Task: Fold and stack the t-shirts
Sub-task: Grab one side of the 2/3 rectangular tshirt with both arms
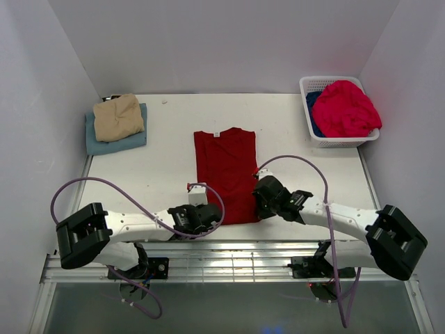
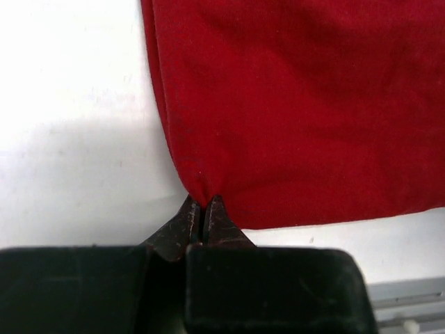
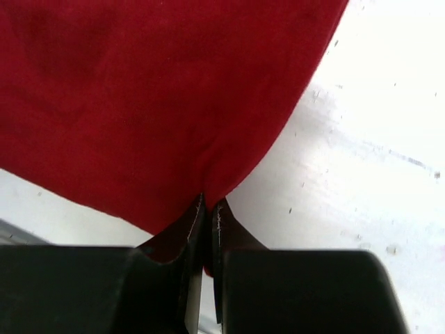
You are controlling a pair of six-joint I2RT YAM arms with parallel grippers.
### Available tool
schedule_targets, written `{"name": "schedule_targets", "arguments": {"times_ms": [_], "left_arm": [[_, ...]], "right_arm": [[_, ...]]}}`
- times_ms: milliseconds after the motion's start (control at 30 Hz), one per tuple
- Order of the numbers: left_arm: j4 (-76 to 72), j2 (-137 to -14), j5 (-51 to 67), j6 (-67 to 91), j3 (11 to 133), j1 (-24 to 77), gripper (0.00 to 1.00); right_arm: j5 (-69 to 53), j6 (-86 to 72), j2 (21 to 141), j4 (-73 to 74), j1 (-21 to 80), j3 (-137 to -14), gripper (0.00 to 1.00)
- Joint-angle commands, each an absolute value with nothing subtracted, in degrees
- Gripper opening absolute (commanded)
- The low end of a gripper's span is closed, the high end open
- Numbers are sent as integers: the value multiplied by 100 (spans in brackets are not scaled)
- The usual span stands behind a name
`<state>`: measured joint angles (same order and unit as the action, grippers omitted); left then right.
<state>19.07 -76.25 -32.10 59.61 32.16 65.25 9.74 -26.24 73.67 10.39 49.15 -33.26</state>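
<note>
The left claw (image 2: 201, 211) is squeezed shut on the lower left corner of the dark red t-shirt (image 2: 299, 104), and the right claw (image 3: 210, 209) is squeezed shut on its lower right edge. This shirt lies flat in the middle of the white table (image 1: 160, 167), with its neck toward the top of the frame. At the upper left a folded tan t-shirt (image 1: 118, 116) sits on a folded light blue t-shirt (image 1: 115, 141), and at the upper right a bright pinkish-red t-shirt (image 1: 344, 108) fills a white basket (image 1: 327, 80), with a deep blue t-shirt (image 1: 316, 120) peeking out under it.
</note>
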Motion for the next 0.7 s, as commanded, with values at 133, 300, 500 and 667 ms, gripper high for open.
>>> {"name": "schedule_targets", "arguments": {"times_ms": [133, 300, 500, 667], "left_arm": [[3550, -7260, -4165, 6838, 3919, 6882, 0], [3533, -7295, -5130, 6812, 4403, 6873, 0], [3112, -7725, -5932, 6382, 4728, 6803, 0], [2331, -7901, -6354, 5873, 4702, 6540, 0]], "right_arm": [[1757, -3111, 6426, 2293, 5221, -3840, 8], [2399, -2954, 6450, 2355, 5221, -4306, 8], [2883, -2716, 7390, 2092, 5186, -4991, 8], [3040, -2435, 8067, 1846, 5010, -5492, 8]]}}
